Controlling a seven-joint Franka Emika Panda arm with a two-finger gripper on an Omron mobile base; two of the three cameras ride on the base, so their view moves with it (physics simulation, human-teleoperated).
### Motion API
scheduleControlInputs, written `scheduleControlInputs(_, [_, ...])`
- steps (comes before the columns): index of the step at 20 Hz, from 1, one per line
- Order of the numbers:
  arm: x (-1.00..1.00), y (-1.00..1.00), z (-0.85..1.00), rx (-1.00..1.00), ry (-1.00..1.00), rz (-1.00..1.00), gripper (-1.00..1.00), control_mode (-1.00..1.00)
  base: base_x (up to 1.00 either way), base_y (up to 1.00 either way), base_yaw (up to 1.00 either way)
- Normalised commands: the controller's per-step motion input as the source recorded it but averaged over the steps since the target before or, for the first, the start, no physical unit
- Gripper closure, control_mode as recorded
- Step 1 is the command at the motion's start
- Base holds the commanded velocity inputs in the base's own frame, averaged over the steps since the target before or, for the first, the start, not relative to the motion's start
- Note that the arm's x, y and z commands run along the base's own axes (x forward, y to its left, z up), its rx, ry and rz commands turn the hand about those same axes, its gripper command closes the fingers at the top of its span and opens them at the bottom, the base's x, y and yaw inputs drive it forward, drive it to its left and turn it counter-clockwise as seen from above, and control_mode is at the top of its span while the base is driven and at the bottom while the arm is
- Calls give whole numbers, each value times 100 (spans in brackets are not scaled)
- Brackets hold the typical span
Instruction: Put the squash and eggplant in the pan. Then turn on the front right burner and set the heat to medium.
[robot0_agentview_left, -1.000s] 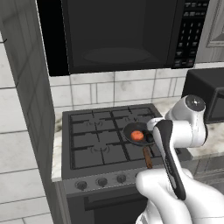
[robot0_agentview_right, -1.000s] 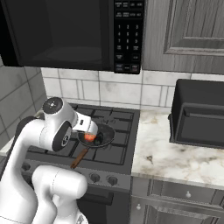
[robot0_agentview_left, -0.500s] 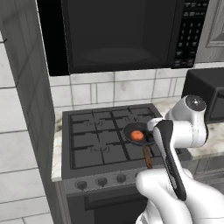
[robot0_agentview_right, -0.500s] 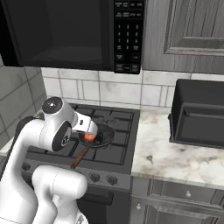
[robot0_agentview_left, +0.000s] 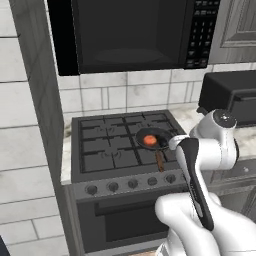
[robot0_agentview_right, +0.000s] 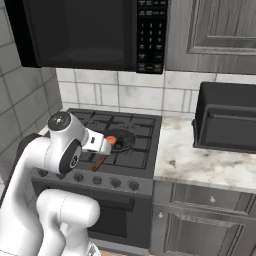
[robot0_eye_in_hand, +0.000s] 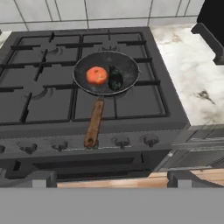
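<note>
Left base view: the pan is sitting at frame centre on the right half of the stove, its brown handle pointing toward the knob row; an orange-red squash is lying inside it. The white arm is covering the lower right, hiding the stove's right edge.

Right base view: the pan is showing left of centre, partly behind the arm's wrist. The marble counter is lying open to the right, running up to a dark boxy appliance at the right edge; the microwave is hanging across the top.

Hand view: the pan is resting over the front right burner, upper centre, holding the squash on the left and a dark eggplant just beside it on the right. The claw is standing released at the bottom edge, fingers spread wide, grasping nothing, well apart from the pan. Bare counter is filling the upper right.
</note>
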Motion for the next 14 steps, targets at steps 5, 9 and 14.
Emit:
scheduleControlInputs(5, [0, 0, 0, 0, 0, 0, -100, 100, 0, 54, 0])
scheduleControlInputs(9, [0, 0, 0, 0, 0, 0, -100, 100, 0, 66, 4])
scheduleControlInputs(14, [0, 0, 0, 0, 0, 0, -100, 100, 2, 27, 2])
